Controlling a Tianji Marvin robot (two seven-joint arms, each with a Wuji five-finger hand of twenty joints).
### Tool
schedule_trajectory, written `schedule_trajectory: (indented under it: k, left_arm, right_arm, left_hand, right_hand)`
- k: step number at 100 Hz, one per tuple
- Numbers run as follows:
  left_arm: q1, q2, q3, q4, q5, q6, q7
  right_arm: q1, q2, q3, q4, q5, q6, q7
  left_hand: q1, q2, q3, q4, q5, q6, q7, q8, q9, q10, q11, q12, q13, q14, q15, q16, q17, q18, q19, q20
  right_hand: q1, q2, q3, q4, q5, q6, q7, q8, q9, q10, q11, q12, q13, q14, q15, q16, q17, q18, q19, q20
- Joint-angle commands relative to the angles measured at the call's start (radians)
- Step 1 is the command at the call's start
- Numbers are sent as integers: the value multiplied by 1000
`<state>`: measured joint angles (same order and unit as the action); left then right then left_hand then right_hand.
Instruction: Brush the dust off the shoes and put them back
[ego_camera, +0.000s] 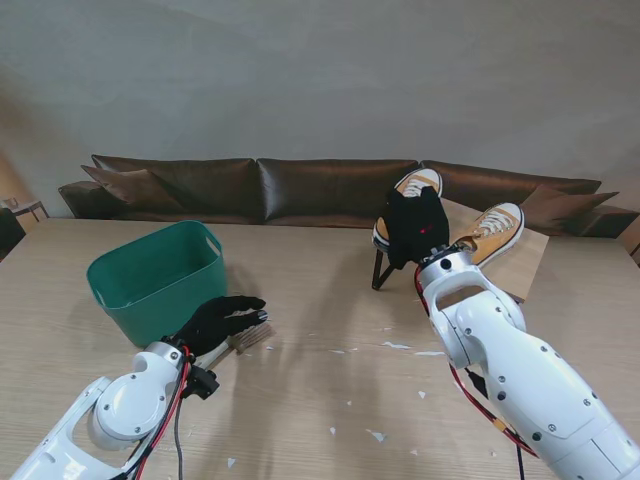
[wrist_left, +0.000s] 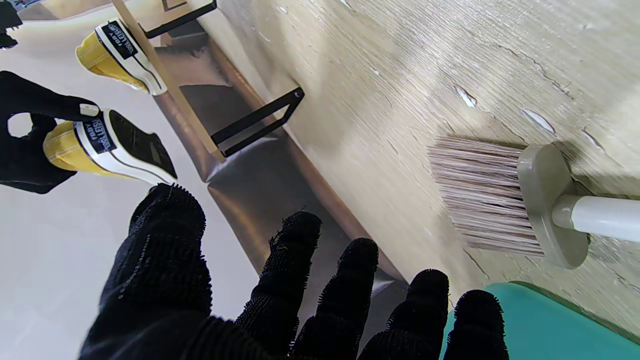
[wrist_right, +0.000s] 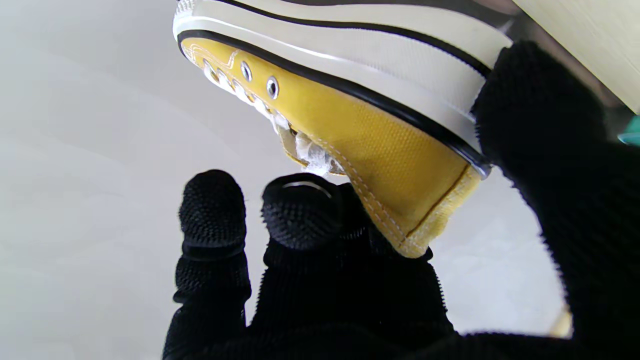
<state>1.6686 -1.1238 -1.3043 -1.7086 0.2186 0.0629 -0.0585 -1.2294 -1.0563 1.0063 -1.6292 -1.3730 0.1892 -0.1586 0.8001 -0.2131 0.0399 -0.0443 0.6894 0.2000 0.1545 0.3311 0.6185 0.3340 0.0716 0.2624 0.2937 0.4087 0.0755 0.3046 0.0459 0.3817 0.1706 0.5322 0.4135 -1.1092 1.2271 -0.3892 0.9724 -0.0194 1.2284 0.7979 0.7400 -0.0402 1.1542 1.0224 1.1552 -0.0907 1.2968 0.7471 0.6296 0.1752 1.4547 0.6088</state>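
My right hand (ego_camera: 415, 230) is shut on the heel of a yellow canvas shoe (ego_camera: 418, 183), held over the left end of the slanted wooden rack (ego_camera: 525, 262). The right wrist view shows thumb and fingers (wrist_right: 300, 210) clamping that shoe (wrist_right: 360, 135) at the heel. A second yellow shoe (ego_camera: 491, 230) rests on the rack to its right. The brush (ego_camera: 248, 338) lies on the table beside the basket, with grey bristles (wrist_left: 482, 197) and a white handle (wrist_left: 600, 215). My left hand (ego_camera: 222, 320) hovers over its handle, open, fingers (wrist_left: 295, 270) spread, not touching it.
A green plastic basket (ego_camera: 150, 270) stands at the left, just beyond my left hand. White scraps (ego_camera: 396, 345) lie scattered on the table between the arms. The rack's black metal leg (ego_camera: 380, 272) stands near the middle. A brown sofa (ego_camera: 300, 185) runs behind the table.
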Motion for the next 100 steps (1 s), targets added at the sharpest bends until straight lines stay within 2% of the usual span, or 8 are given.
schedule_trajectory:
  k: [1, 20, 49, 100]
  left_arm:
    - [6, -6, -5, -2, -2, -1, -14]
    - [14, -6, -15, -6, 1, -7, -9]
    - [28, -7, -34, -13, 6, -19, -2]
    - [38, -8, -43, -25, 12, -11, 7]
  right_arm:
    - [-12, -7, -19, -31, -2, -16, -17]
    - [-30, -11, -66, -58, 12, -55, -80]
    - [-47, -22, -149, -66, 57, -72, -160]
    - [-64, -42, -267, 35, 154, -72, -268]
  left_hand:
    - [33, 41, -13, 26, 9, -1, -4, -2, -9, 0, -5, -1, -18, -15, -15, -11, -17, -34, -19, 4]
    - [34, 43, -14, 26, 10, -2, -3, -2, -9, 0, -5, -1, -17, -15, -15, -11, -18, -35, -19, 4]
    - [34, 43, -16, 26, 11, -1, -3, -2, -9, 0, -5, -1, -17, -13, -14, -11, -18, -34, -19, 4]
    - [36, 44, -17, 26, 12, -1, -3, -2, -8, 2, -5, -1, -17, -13, -15, -11, -17, -34, -19, 4]
  right_hand:
    - [141, 34, 127, 69, 111, -36, 219, 108, 18, -33, 12, 23, 45, -17, 22, 0, 155, -14, 49, -10]
    - [134, 36, 129, 67, 110, -45, 220, 108, 21, -37, 10, 22, 49, -20, 21, 0, 160, -15, 50, -10]
    - [126, 40, 127, 65, 109, -55, 219, 107, 21, -41, 9, 21, 49, -22, 21, 0, 161, -16, 49, -9]
    - [122, 45, 127, 64, 104, -61, 221, 107, 20, -43, 12, 17, 52, -24, 18, -1, 161, -16, 48, -9]
